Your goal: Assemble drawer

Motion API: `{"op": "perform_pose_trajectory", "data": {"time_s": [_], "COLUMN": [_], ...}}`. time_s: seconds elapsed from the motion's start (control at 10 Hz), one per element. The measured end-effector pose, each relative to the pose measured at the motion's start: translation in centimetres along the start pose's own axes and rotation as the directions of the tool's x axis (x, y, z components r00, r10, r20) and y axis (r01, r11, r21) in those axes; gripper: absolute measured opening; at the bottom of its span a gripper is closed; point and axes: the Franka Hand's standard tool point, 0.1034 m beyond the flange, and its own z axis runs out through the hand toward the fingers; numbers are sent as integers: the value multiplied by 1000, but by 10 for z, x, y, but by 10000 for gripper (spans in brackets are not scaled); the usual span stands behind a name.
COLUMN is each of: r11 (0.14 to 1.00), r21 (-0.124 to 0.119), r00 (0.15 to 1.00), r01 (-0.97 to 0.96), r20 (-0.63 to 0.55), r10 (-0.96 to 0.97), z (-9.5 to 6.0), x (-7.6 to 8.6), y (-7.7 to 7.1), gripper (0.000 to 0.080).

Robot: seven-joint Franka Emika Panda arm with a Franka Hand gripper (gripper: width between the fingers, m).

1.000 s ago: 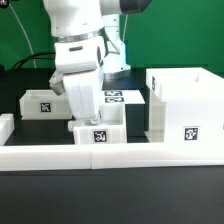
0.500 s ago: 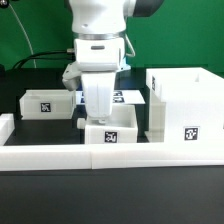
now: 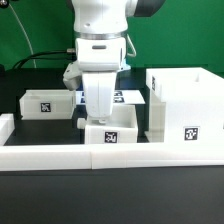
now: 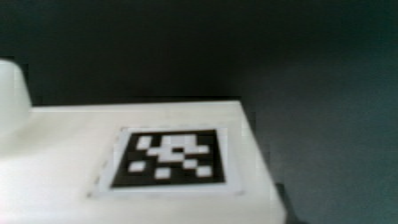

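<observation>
A small white tray (image 3: 110, 134) with a square tag stands against the low border wall, just to the exterior view's left of the large open shell (image 3: 186, 104). My gripper (image 3: 100, 113) reaches down into this tray from above and looks shut on its back wall; the fingertips are hidden by the hand. A second small tray (image 3: 45, 103) stands at the exterior view's left. The wrist view shows a white tagged surface (image 4: 173, 157) close up, with a rounded white part (image 4: 9, 100) at its edge. No fingers show there.
The long low white border wall (image 3: 110, 157) runs along the front. The marker board (image 3: 128, 97) lies behind the arm. A white block (image 3: 5, 126) sits at the exterior view's far left. Dark table (image 4: 302, 50) lies beyond the tagged surface.
Since one second ago the arm and the middle tray have shifted together toward the exterior view's right, nearer the shell, and the hand has turned. In the last half second nothing has moved.
</observation>
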Motion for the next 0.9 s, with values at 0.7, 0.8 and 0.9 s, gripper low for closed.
{"op": "perform_pose_trajectory", "data": {"time_s": [0.7,0.8,0.9], "r11": [990,991,991], "r21": [-138,-136,-134], "r00": [1000,1000,1000], "r01": [-9,-7,-3], "r20": [-28,-28,-29], "r10": [5,3,0], "z": [5,6,5], "x": [6,7,9], "y": [1,2,4], "gripper": [41,41,41]}}
